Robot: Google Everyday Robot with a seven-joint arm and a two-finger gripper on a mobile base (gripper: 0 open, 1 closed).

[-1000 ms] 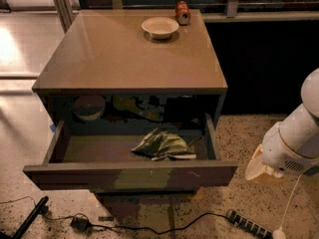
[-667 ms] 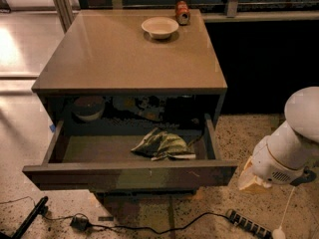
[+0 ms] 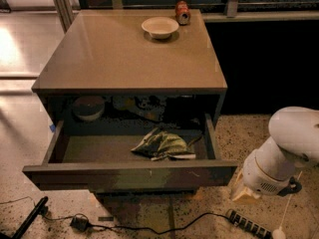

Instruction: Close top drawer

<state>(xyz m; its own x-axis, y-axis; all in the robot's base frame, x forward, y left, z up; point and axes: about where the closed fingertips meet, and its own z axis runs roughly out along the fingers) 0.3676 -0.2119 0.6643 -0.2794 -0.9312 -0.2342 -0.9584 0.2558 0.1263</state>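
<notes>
Our gripper (image 3: 243,191) hangs low over the speckled floor (image 3: 234,133), at the end of the white arm (image 3: 285,153) that comes in from its right. We see its pale tip pointing left, but we cannot tell whether it is released or clenched, and we see nothing held in it. Just to its left, and a little higher, is the right end of the top drawer (image 3: 129,176). We cannot tell whether the two touch. The drawer is pulled well out of the cabinet (image 3: 129,59), and its dark flat front runs away leftward from the gripper. Inside the drawer, to the gripper's upper left, lies a crumpled green and white bag (image 3: 162,144), nearer the right side wall than the left. Behind the drawer, in the dark opening under the cabinet top, we make out a round pale dish (image 3: 88,107) far to the left, and some unclear items beside it. Well above the gripper and to its left, near the cabinet top's back edge, stands a pale bowl (image 3: 159,27) with a red can (image 3: 182,12) just beside it on the right. Right below the gripper a power strip (image 3: 247,224) lies on the floor, and a black cable (image 3: 149,229) trails leftward from it under the drawer.
</notes>
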